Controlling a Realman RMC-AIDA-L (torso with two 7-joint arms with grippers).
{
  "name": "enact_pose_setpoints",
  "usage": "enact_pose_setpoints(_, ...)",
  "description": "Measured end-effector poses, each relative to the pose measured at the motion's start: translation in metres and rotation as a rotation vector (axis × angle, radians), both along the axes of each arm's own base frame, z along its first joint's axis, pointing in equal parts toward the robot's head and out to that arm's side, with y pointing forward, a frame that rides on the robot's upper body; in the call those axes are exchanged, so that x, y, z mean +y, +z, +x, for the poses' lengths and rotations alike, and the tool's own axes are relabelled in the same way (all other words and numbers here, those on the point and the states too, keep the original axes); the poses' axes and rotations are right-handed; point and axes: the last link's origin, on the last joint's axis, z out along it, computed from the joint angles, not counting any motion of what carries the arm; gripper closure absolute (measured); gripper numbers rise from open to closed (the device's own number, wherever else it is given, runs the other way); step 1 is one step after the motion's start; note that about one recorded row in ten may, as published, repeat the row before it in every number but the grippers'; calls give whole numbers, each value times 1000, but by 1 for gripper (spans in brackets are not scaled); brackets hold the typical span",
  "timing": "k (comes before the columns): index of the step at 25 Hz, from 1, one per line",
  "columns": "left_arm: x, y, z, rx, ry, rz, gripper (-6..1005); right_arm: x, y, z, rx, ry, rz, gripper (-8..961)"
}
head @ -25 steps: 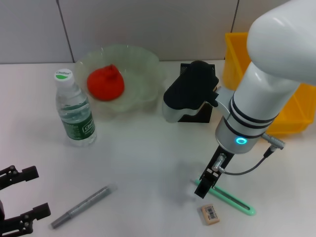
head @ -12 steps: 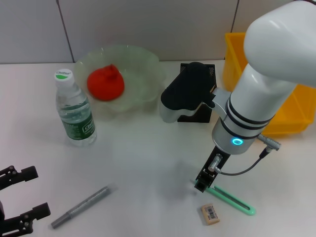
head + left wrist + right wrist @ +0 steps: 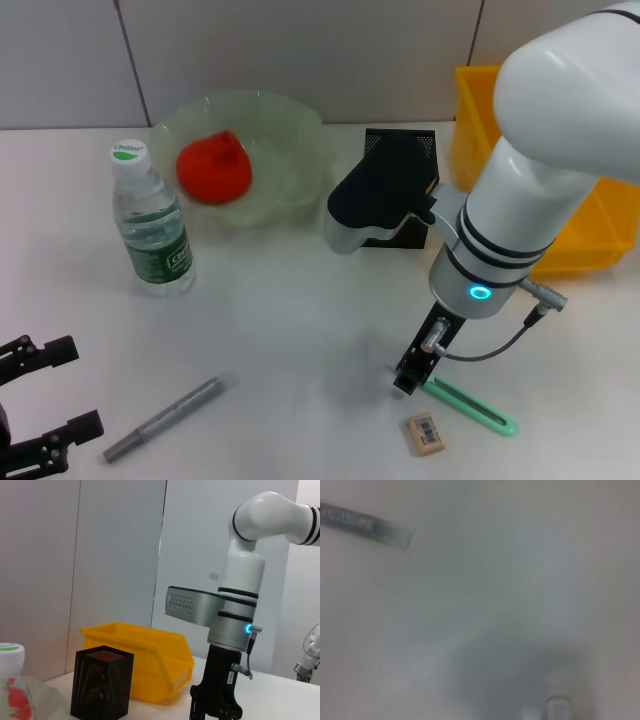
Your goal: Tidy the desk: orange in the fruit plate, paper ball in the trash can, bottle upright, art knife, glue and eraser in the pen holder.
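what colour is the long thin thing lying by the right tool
Green; the knife shows best in the head view, beside the right tool.

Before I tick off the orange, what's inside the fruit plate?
The orange lies in the fruit plate, left of its middle. Nothing else shows inside; the plate's near right edge is partly hidden by the right arm.

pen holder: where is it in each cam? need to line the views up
Head view: black mesh pen holder at the back of the desk, partly hidden by the right arm, between the fruit plate and the yellow bin.
Left wrist view: pen holder stands low, in front of the yellow bin.
Right wrist view: not in it.
Shared landmark: the yellow bin.
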Motion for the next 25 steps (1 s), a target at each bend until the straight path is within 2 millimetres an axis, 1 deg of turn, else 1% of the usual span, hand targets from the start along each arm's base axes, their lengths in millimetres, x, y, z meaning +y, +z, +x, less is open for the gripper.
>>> enact_pose_setpoints(25,1,-2,1,-4,0,0,188,-2,-3,4,-20,7,-13,707)
